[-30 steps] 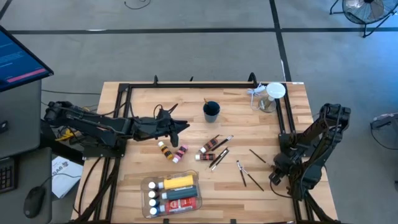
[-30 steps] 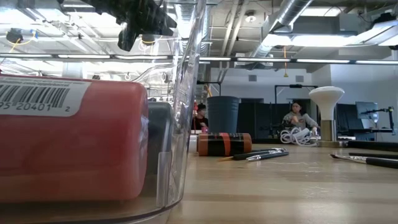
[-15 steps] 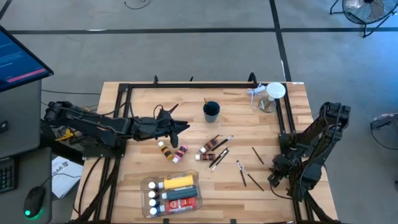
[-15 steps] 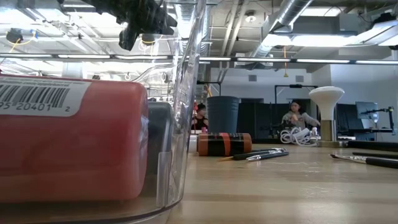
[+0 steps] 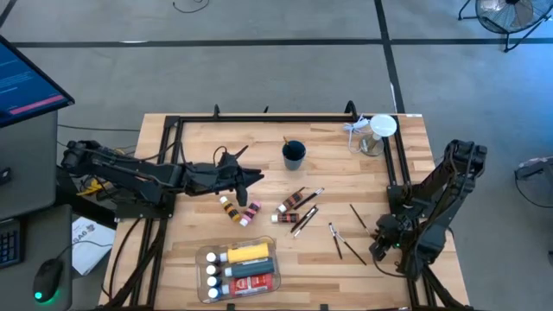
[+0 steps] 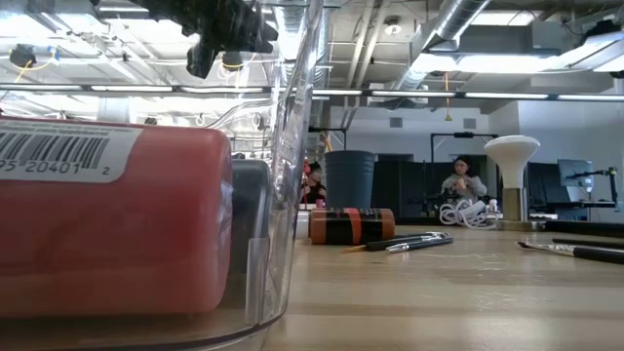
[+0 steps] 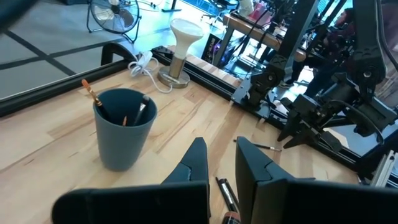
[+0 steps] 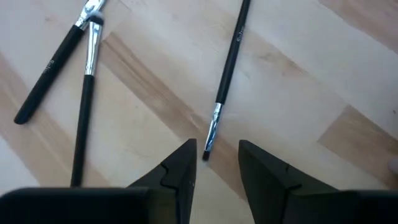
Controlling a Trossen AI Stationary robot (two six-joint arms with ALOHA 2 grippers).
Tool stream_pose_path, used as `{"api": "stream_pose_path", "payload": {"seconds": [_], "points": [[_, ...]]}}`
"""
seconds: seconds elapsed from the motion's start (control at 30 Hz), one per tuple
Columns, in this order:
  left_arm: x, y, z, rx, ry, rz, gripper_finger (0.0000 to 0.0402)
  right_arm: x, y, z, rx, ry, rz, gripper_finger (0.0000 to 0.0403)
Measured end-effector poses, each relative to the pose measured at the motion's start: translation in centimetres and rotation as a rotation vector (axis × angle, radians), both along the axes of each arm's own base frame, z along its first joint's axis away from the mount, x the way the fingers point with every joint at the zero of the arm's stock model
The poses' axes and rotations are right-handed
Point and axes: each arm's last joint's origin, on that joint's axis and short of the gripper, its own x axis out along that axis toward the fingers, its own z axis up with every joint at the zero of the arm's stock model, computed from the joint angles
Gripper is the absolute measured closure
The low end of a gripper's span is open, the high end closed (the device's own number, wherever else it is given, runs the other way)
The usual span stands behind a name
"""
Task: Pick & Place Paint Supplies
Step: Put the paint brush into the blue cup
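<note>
Right wrist view, brush (image 8: 227,71) between fingers (image 8: 180,163)

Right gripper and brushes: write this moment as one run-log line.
right gripper: open, above single brush tip | left gripper: shut, empty, over tubes

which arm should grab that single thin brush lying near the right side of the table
The right. Its gripper hangs just over that brush, fingers apart with the brush tip lined up between them. The left gripper is shut and sits across the table, above the small paint tubes.

Blue cup (image 5: 294,155), white-topped lamp (image 5: 381,134), clear tray (image 5: 204,257), wooden table (image 5: 259,138)
</note>
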Motion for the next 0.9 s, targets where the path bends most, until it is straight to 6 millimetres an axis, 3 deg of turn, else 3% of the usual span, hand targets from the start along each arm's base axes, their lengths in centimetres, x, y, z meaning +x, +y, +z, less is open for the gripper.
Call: {"api": "stream_pose_path", "payload": {"seconds": [0.37, 0.9], "points": [[0.01, -0.03, 0.0, -0.003, 0.0, -0.009, 0.0402, 0.37, 0.64, -0.81, 0.094, -0.031, 0.012, 0.029], [0.03, -0.1, -0.01, -0.01, 0.001, -0.034, 0.0402, 0.22, 0.12, -0.94, 0.05, -0.006, 0.017, 0.029]]}}
